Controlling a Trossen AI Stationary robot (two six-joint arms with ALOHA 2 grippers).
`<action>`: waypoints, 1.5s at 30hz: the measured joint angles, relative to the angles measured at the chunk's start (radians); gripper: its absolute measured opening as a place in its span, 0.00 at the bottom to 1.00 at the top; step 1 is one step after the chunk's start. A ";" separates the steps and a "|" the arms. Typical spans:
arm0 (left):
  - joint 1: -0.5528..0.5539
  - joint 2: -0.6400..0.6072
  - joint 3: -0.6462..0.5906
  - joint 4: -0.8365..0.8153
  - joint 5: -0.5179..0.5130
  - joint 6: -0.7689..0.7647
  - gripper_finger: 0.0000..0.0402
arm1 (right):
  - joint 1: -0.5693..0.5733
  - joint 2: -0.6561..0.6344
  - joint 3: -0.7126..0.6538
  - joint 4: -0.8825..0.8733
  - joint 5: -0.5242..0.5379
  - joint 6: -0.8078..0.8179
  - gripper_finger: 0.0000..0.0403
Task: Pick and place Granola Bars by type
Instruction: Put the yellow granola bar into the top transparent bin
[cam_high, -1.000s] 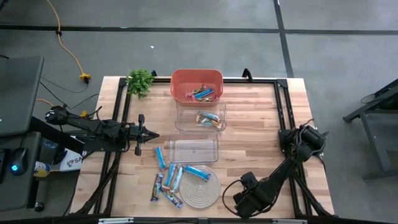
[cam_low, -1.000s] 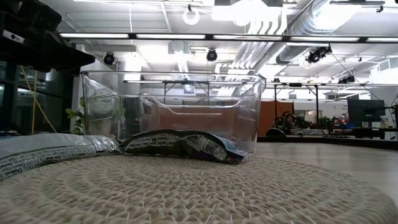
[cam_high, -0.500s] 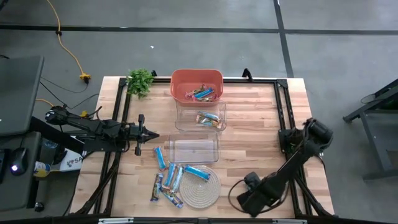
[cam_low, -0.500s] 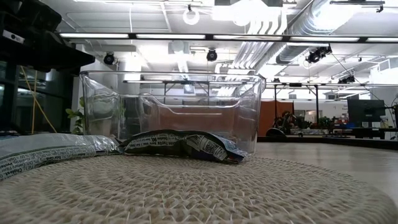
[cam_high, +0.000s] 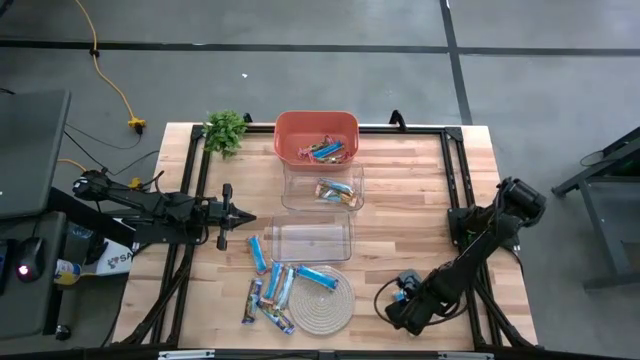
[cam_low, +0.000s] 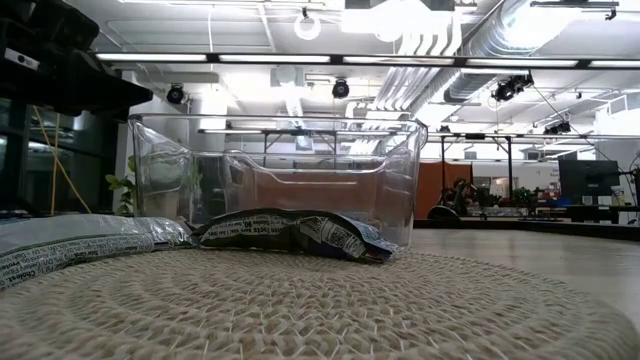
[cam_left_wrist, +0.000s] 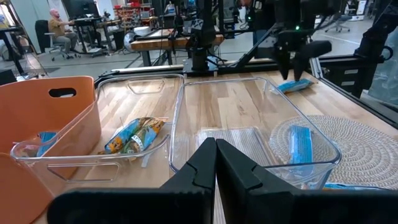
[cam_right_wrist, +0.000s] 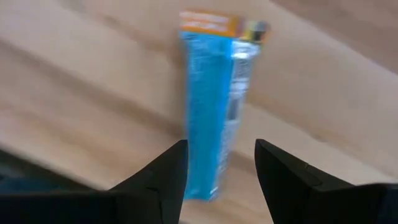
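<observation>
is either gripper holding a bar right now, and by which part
Nothing is held. The right gripper is open, its fingers either side of a blue bar lying on the table. The left gripper is shut and empty.

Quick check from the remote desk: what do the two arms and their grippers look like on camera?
Both arms are dark, jointed, slender links. The left arm has cabling bundled near its base and ends in a left gripper with two smooth, black, tapering fingers. The right arm has a rounded joint housing at its shoulder; the right gripper has the same plain black wedge-shaped fingers, unmarked.
</observation>
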 joint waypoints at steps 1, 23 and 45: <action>0.000 0.000 0.000 0.000 0.000 0.000 0.02 | 0.000 0.005 -0.005 0.004 0.000 0.001 0.42; 0.000 0.000 0.000 0.000 0.000 0.000 0.02 | -0.005 0.103 -0.003 0.087 -0.012 -0.010 0.39; 0.000 0.000 0.000 0.000 0.000 0.000 0.02 | -0.025 -0.016 -0.004 0.220 0.132 -0.071 0.14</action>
